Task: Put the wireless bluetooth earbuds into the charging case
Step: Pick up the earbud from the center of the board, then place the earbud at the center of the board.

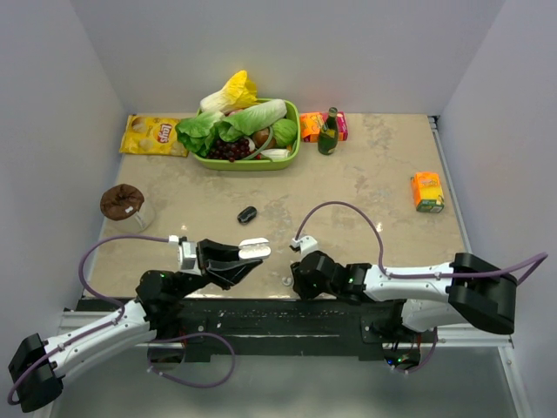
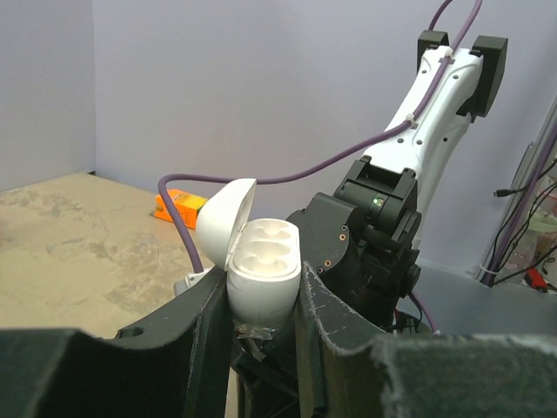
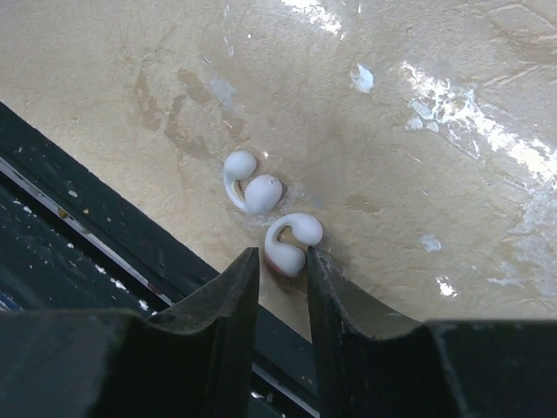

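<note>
The beige surface point(image 1: 365, 174) lies before you. Your left jaws grasp the white charging case point(image 2: 261, 270) upright, lid open. 2 white earbuds point(image 3: 252, 190) lie side by side near the front edge. Your right jaws flank the end of 1, but I cannot tell if they clench it.

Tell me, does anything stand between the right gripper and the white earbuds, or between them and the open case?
Nothing visible does. The two small whitish hook-shaped earbuds lie on the beige table, the nearer one at the jaws of the right gripper. The open white oval charging case, held in the left gripper, shows empty seats, unobstructed.
</note>
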`<state>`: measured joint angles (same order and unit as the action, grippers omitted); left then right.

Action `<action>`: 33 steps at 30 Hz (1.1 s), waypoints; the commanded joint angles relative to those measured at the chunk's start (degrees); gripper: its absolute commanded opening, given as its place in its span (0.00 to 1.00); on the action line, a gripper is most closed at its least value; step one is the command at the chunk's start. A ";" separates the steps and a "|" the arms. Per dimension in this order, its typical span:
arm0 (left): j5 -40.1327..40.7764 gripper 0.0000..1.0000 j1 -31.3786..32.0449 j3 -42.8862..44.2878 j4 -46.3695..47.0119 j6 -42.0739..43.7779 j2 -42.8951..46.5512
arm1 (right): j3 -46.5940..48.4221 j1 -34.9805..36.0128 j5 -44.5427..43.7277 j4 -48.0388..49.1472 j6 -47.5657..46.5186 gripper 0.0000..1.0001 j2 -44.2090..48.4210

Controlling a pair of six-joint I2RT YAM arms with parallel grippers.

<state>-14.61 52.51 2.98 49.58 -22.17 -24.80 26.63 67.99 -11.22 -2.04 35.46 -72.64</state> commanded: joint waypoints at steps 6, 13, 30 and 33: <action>-0.33 0.00 -0.22 -8.35 0.08 -0.59 0.89 | 1.58 0.31 -5.20 -0.15 2.15 0.22 0.30; -0.33 0.00 -0.22 -8.35 0.08 -0.50 0.89 | 6.67 -2.40 -11.28 -4.37 -3.71 0.15 3.48; -1.12 0.00 -0.22 -8.78 1.04 -1.03 0.63 | 15.20 -17.10 0.85 7.40 -17.97 0.23 -14.71; -1.21 0.00 -0.22 -8.78 0.96 -1.03 0.89 | 15.90 -17.45 0.68 7.14 -17.88 0.40 -15.86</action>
<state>-14.98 52.51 2.98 47.97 -22.17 -24.03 39.64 51.03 -11.55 2.26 19.57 -87.83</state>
